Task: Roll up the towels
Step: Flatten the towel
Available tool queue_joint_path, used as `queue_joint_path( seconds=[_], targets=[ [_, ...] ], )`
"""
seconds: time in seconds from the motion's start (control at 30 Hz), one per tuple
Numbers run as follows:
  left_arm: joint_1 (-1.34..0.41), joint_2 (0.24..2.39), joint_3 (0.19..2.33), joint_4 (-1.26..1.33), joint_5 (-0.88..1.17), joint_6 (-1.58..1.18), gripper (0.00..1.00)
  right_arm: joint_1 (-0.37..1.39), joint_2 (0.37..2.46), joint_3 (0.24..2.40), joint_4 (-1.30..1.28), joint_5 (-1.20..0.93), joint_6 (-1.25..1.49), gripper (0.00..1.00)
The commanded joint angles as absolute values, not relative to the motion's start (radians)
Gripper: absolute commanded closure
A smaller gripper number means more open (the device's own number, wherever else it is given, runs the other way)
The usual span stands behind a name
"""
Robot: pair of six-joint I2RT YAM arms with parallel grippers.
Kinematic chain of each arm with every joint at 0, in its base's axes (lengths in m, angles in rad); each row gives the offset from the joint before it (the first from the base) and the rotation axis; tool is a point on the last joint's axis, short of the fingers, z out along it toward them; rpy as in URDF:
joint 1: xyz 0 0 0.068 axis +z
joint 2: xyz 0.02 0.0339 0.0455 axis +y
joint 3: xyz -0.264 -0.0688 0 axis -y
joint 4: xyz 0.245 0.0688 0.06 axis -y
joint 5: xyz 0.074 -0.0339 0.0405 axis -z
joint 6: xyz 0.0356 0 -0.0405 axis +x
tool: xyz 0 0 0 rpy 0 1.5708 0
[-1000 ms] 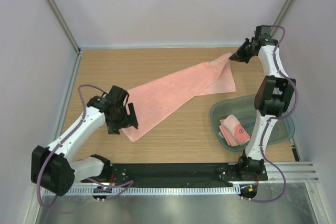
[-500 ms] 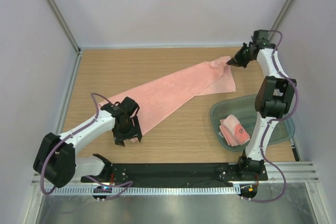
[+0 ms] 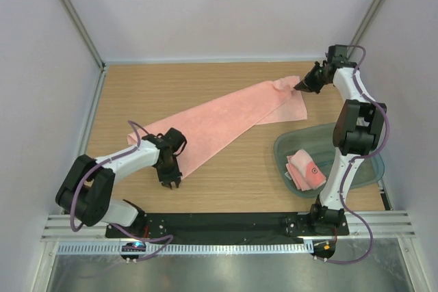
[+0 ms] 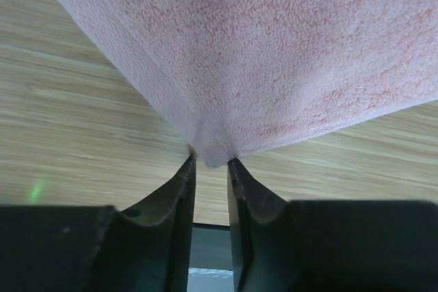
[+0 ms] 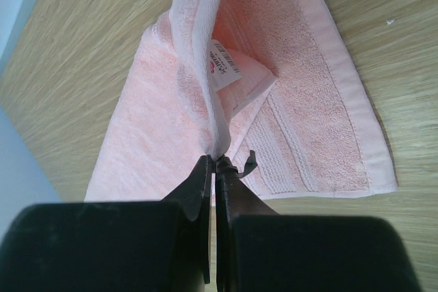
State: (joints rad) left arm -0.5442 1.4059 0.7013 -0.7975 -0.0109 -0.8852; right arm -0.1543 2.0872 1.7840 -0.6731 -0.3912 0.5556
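A long pink towel [image 3: 226, 117] lies spread diagonally on the wooden table, from near left to far right. My left gripper [image 3: 170, 177] is at its near-left corner. In the left wrist view the jaws [image 4: 211, 161] are closing around that corner tip of the towel [image 4: 274, 52]. My right gripper [image 3: 301, 87] is shut on the far-right corner. The right wrist view shows the fingertips [image 5: 217, 162] pinching the towel's hem, which is lifted into a fold [image 5: 205, 80] with a white label showing.
A translucent green bin [image 3: 280, 152] stands at the near right with a folded pink towel [image 3: 304, 169] inside, beside the right arm's base. White walls enclose the table on three sides. A black rail runs along the near edge.
My left gripper moved toward the near edge to the towel's near-left corner and its jaws are closing around it. The right gripper kept its grip and shifted slightly.
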Motion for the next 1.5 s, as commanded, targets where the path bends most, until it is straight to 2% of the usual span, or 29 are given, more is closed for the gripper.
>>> queue_joint_path(
  seconds=[0.0, 0.03, 0.07, 0.17, 0.73, 1.03, 1.23, 1.33, 1.47],
  targets=[
    [-0.549, 1.451, 0.71, -0.732, -0.043, -0.873, 0.77, -0.153, 2.0, 1.766, -0.638, -0.4, 0.558, 0.99],
    [-0.549, 1.454, 0.709, -0.73, -0.046, -0.871, 0.82, -0.153, 1.997, 1.763, -0.637, -0.399, 0.557, 0.99],
    [-0.551, 1.456, 0.707, -0.729, -0.046, -0.871, 0.92, -0.153, 1.994, 1.753, -0.635, -0.399, 0.557, 0.99],
    [-0.549, 1.448, 0.71, -0.735, -0.055, -0.865, 1.0, -0.153, 1.98, 1.732, -0.627, -0.402, 0.557, 0.99],
    [-0.549, 1.233, 0.865, -0.893, -0.117, -0.809, 1.0, -0.153, 1.849, 1.606, -0.6, -0.456, 0.568, 0.99],
    [-0.542, 1.127, 1.106, -1.089, -0.222, -0.779, 1.0, -0.153, 1.724, 1.583, -0.623, -0.485, 0.58, 0.99],
    [-0.416, 1.218, 1.276, -1.094, -0.16, -0.697, 1.0, -0.149, 1.753, 1.712, -0.652, -0.538, 0.617, 0.99],
    [-0.339, 1.334, 1.394, -1.062, -0.097, -0.641, 1.0, -0.123, 1.867, 1.888, -0.708, -0.56, 0.627, 0.99],
    [-0.244, 1.51, 1.639, -1.095, -0.037, -0.609, 1.0, -0.091, 2.057, 2.255, -0.831, -0.581, 0.646, 0.99]
  ],
)
